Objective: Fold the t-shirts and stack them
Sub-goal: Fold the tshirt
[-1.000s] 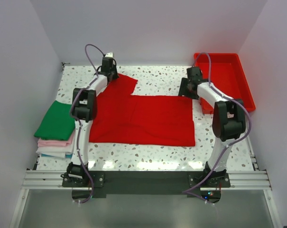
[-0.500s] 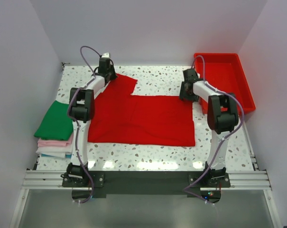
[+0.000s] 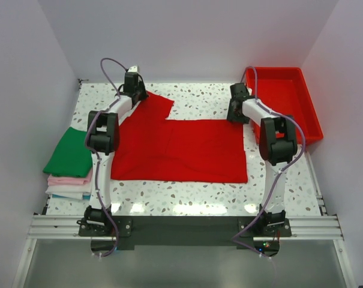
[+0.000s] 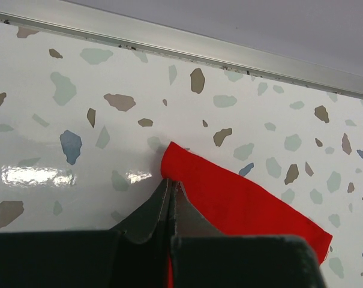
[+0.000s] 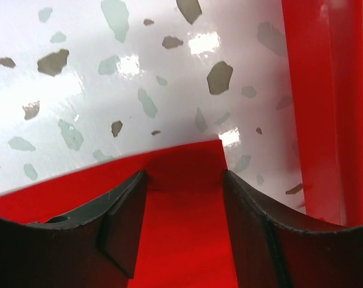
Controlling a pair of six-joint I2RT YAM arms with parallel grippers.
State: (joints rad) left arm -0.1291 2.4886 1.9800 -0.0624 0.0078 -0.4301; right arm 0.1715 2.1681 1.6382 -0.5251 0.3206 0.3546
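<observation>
The bright red cloth t-shirt (image 3: pixel 181 150) lay spread flat across the speckled white table (image 3: pixel 205 96). The folded stack, green shirt (image 3: pixel 70 153) on top, sat off at the left edge. Left gripper (image 4: pixel 171 183) was clenched on the shirt's far-left corner, cloth pinched right at the tips. Right gripper (image 5: pixel 184 174) sat over the far-right corner, near the red plastic tray (image 3: pixel 289 96), jaws apart around the cloth, nothing grasped yet. My take: the right one needed to get low and bite well past the edge. Then both should lift together at even height so the fold lands straight.
</observation>
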